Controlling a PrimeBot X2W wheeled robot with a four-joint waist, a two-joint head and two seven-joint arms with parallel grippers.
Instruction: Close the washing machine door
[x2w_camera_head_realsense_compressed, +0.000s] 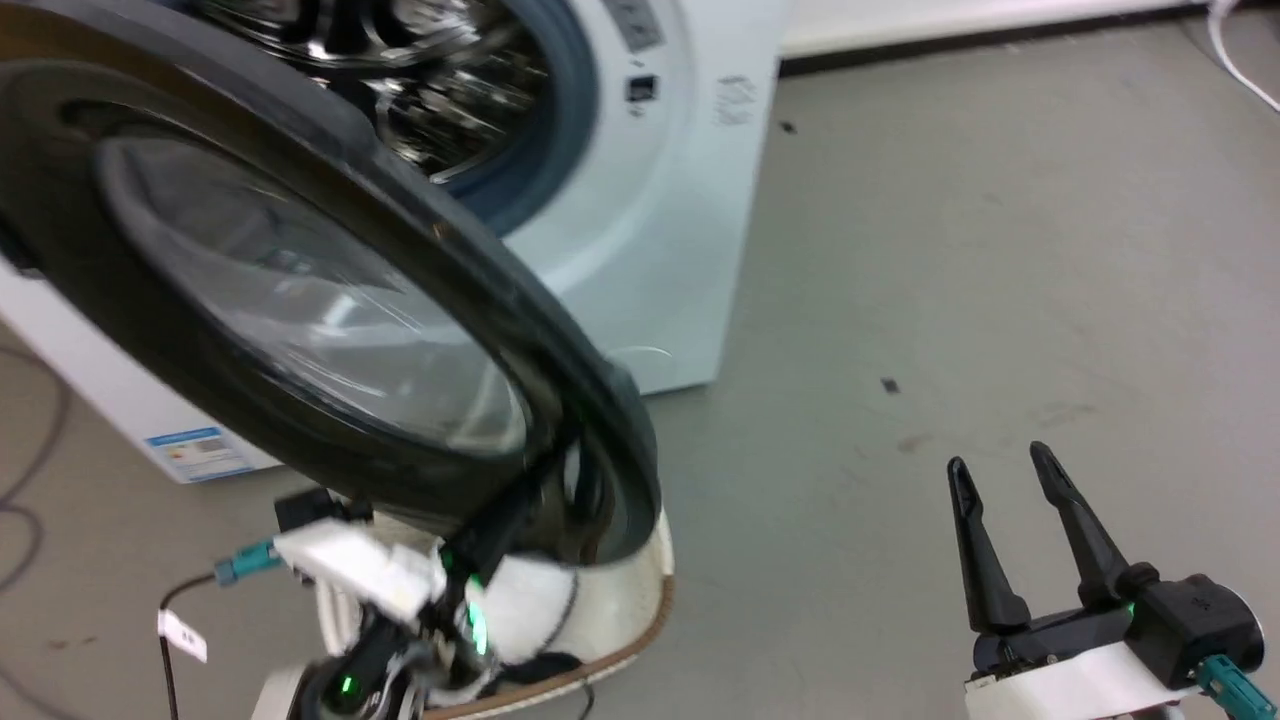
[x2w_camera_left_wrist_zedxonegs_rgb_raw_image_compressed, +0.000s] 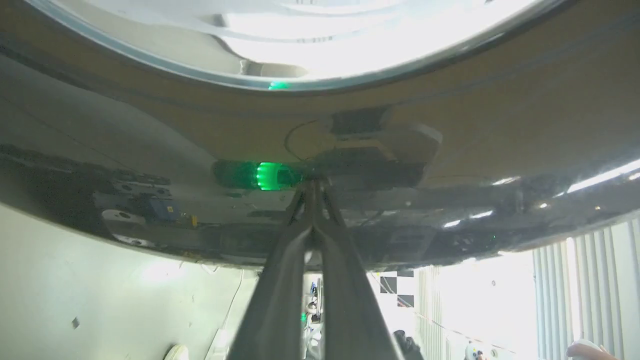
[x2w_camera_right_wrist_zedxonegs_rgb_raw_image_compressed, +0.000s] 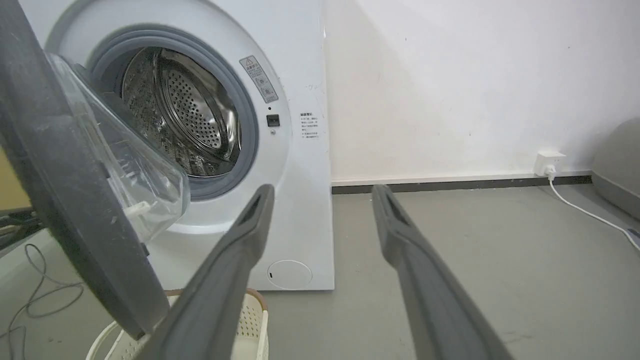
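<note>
The large round washing machine door (x2w_camera_head_realsense_compressed: 300, 300), a glossy black rim around a bulging clear glass bowl, stands swung well out from the boxy white washing machine (x2w_camera_head_realsense_compressed: 640, 220), leaving its opening uncovered. Our left pincer (x2w_camera_left_wrist_zedxonegs_rgb_raw_image_compressed: 312, 187) has its two dark fingers drawn together with nothing between them. The tips are set against the black rim on the face turned away from the machine. Our right pincer (x2w_camera_head_realsense_compressed: 997, 460) hangs with fingers apart and empty over the grey floor (x2w_camera_head_realsense_compressed: 950, 250), well clear of the machine on its latch side.

We judge slipping to be the main risk. The rim is slick and curved, we meet it at little more than a point, and the door travels on an arc, so the tips could skate off its edge. A weak or short push could also leave the door resting against the grey rubber gasket (x2w_camera_right_wrist_zedxonegs_rgb_raw_image_compressed: 248, 130) without latching. The cream perforated laundry basket (x2w_camera_right_wrist_zedxonegs_rgb_raw_image_compressed: 250, 320) sits just in front of the machine beneath the door's lower edge, where our left forearm could catch it.

The hinge is cut off, and we cannot see the door's catch. Reflections in the rim blur where the fingertips end, so we cannot confirm firm contact. The door screens part of the perforated steel drum (x2w_camera_right_wrist_zedxonegs_rgb_raw_image_compressed: 185, 110), so we cannot tell whether anything lies across the gasket there.
</note>
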